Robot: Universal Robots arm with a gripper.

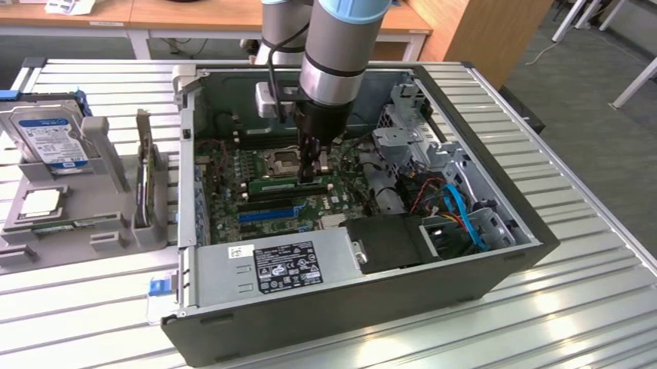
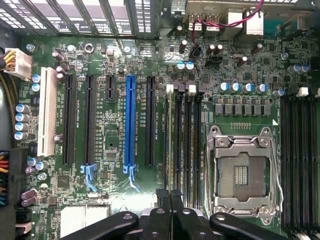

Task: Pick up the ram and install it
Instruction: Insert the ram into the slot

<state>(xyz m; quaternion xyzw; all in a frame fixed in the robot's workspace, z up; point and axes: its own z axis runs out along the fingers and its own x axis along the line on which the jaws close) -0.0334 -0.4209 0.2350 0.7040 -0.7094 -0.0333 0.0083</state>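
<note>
1. My pincer [image 1: 313, 175] [image 2: 170, 198] is clenched inside the case. Whether it pinches the ram I cannot tell.
2. The ram [image 1: 288, 185] lies along its slot, directly under the pincer tips.
3. In my judgement, seating it well needs straight, even pressure, without tilting.

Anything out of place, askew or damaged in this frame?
Nothing stands out. The ram lies level along its slot under the shut gripper, and the processor socket is bare, with no visible damage on the motherboard.
</note>
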